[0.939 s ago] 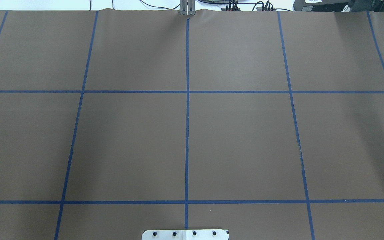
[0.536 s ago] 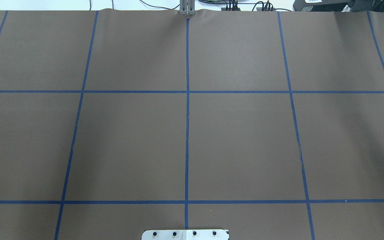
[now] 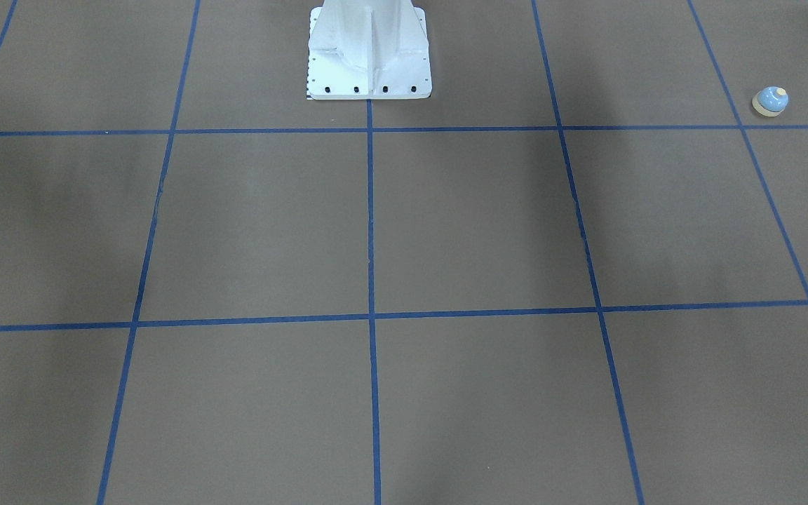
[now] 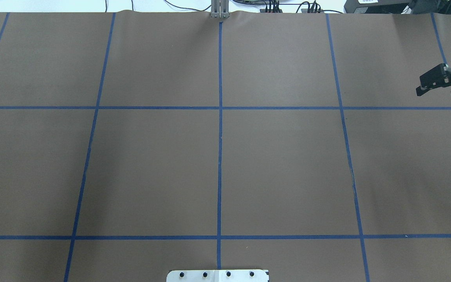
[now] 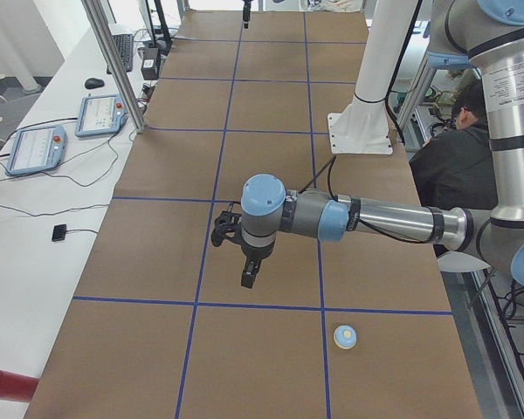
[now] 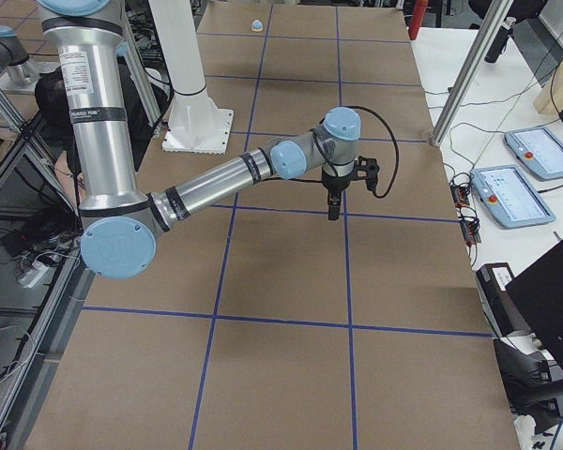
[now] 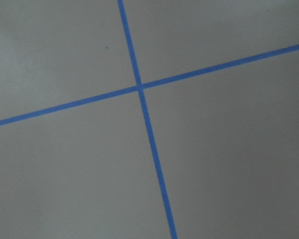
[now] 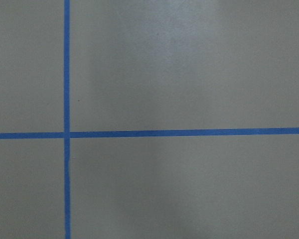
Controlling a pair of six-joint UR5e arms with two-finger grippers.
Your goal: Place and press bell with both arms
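Note:
The light-blue bell (image 3: 771, 101) with its cream rim and button stands upright on the brown table near the robot's left end; it also shows in the exterior left view (image 5: 345, 336) and far off in the exterior right view (image 6: 256, 25). It is out of the overhead view. My left gripper (image 5: 249, 272) points down above the table, apart from the bell; it is open. My right gripper (image 4: 437, 93) hangs at the overhead view's right edge with its fingers apart and empty, far from the bell; it also shows in the exterior right view (image 6: 333, 208).
The white pedestal base (image 3: 369, 63) is bolted at the table's robot side. Blue tape lines (image 4: 219, 156) grid the brown cover. Metal posts (image 5: 113, 65) and teach pendants (image 6: 530, 192) stand along the far side. A seated person (image 5: 458, 166) is behind the robot.
My right gripper has come into the overhead view at its right edge; it was out of that view before. Nothing else there has changed.

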